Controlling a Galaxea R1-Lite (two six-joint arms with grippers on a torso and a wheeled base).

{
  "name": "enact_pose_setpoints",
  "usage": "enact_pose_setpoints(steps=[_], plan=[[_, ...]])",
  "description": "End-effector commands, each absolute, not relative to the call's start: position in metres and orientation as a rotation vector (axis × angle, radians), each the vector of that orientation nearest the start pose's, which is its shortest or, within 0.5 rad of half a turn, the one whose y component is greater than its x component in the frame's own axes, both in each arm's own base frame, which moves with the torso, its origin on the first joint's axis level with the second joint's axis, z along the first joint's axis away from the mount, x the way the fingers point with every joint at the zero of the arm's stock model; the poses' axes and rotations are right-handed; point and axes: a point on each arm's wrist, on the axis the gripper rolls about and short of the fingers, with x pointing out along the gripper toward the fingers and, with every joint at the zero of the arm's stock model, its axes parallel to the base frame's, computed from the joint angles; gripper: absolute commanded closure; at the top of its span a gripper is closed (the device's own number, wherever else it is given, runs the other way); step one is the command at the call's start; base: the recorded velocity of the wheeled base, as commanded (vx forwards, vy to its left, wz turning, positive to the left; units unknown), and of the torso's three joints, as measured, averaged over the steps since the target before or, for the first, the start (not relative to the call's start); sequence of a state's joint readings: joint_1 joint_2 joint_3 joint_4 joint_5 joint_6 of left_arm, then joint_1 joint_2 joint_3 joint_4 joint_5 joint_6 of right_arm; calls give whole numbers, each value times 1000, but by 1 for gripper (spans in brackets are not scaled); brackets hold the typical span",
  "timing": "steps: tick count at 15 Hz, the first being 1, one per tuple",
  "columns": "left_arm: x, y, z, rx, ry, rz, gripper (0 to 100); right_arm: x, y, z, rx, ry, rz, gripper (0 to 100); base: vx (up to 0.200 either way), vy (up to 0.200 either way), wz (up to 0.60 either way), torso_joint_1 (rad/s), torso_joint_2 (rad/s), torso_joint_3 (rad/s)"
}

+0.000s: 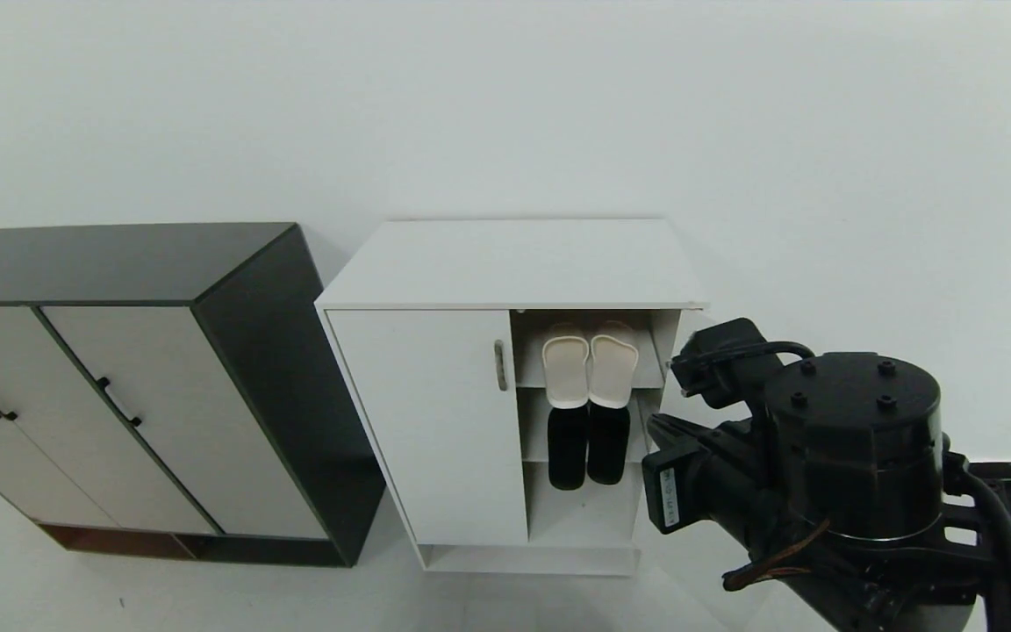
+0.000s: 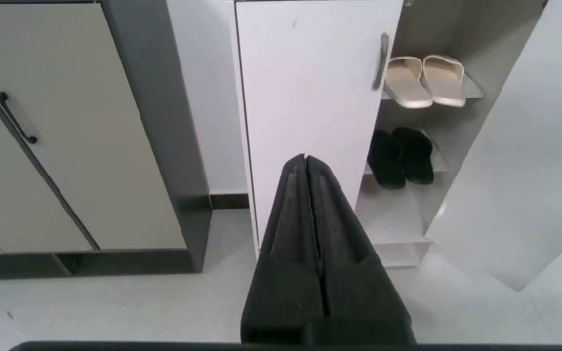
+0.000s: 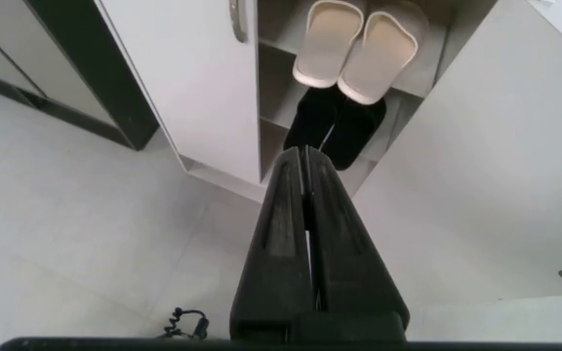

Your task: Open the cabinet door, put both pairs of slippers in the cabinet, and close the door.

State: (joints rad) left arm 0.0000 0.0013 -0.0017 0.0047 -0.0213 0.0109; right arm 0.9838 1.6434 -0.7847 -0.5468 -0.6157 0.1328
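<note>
The white cabinet [image 1: 514, 263] stands against the wall with its left door [image 1: 422, 421] closed and its right door [image 2: 515, 146] swung wide open. A white pair of slippers [image 1: 567, 373] lies on the top shelf and a black pair [image 1: 569, 448] on the shelf below, toes inward. Both pairs also show in the wrist views: white slippers [image 2: 408, 83] [image 3: 330, 44], black slippers [image 2: 388, 158] [image 3: 312, 122]. My right gripper [image 3: 305, 151] is shut and empty, held low just outside the open compartment beside the open door [image 3: 476, 175]. My left gripper [image 2: 305, 161] is shut and empty, facing the closed door from farther back.
A dark cabinet [image 1: 277, 351] with three pale closed doors stands close to the white cabinet's left side. My right arm [image 1: 848, 439] fills the space in front of the open door. Bare light floor [image 3: 76, 224] spreads before both cabinets.
</note>
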Motion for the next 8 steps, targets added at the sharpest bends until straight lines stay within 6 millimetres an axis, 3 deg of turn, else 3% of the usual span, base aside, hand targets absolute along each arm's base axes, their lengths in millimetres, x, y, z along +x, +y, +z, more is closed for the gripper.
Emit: enact_pose_setpoints(steps=[1,2,7,8], plan=[[-23,0,75,11,4,-22,100,169,231,187,-94,240,351,100,0,0,0,32,-51,-27],[-23,-1,75,11,4,-20,100,169,231,186,-96,243,351,100,0,0,0,0,0,0],[-23,0,75,11,4,-22,100,169,231,183,-107,250,363,100,0,0,-600,5,-5,0],[-23,-1,75,11,3,-20,100,171,230,184,-103,248,357,100,0,0,0,0,0,0]])
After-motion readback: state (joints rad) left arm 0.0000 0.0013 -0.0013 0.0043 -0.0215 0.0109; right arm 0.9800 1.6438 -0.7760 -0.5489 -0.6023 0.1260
